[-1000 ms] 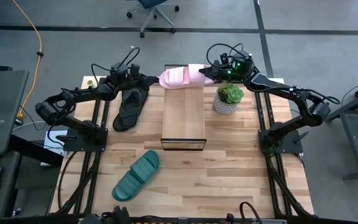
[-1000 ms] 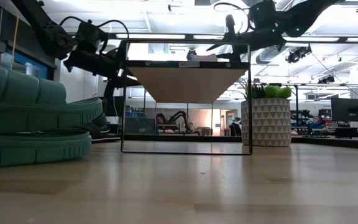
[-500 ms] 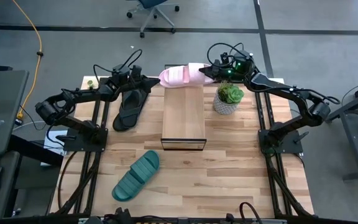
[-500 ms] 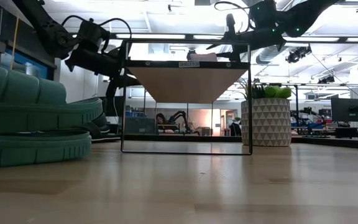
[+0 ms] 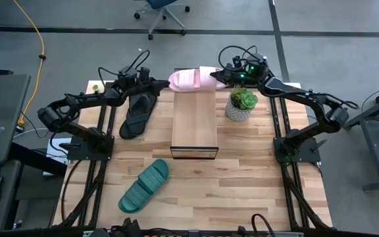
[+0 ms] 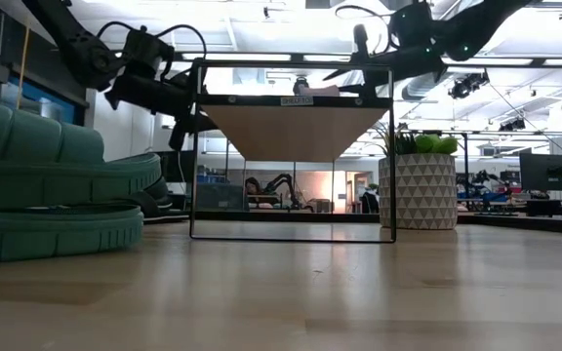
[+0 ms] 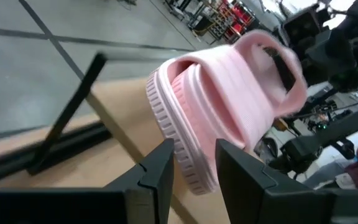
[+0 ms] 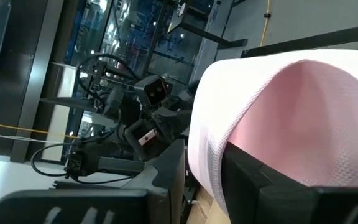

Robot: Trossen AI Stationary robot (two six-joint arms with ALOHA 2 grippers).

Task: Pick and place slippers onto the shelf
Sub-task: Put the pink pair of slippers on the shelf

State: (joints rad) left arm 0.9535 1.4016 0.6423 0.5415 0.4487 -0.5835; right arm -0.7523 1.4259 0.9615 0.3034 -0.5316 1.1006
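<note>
The pale pink slide lies crosswise over the far end of the shelf. My right gripper is shut on it from the table's right. My left gripper is open at the slide's other end. In the left wrist view its fingers stand on either side of the sole's rim. The black flip-flop lies flat on the table left of the shelf. The teal ribbed slide lies flat near the front left. My right gripper pinches the pink slide's upper band between its two fingers. The fingers come level from the table's right. The slide sits about level at the shelf's far end; whether it rests on the plank I cannot tell. My left gripper: whether its fingers touch the sole's rim I cannot tell.
A potted green plant in a white patterned pot stands right of the shelf, close under my right arm. The wooden tabletop lies bare right of and in front of the shelf. The teal slide fills the low view's left.
My left gripper has hardly moved; it was already at the pink slide's free end. The pink slide and my right gripper have kept their place.
</note>
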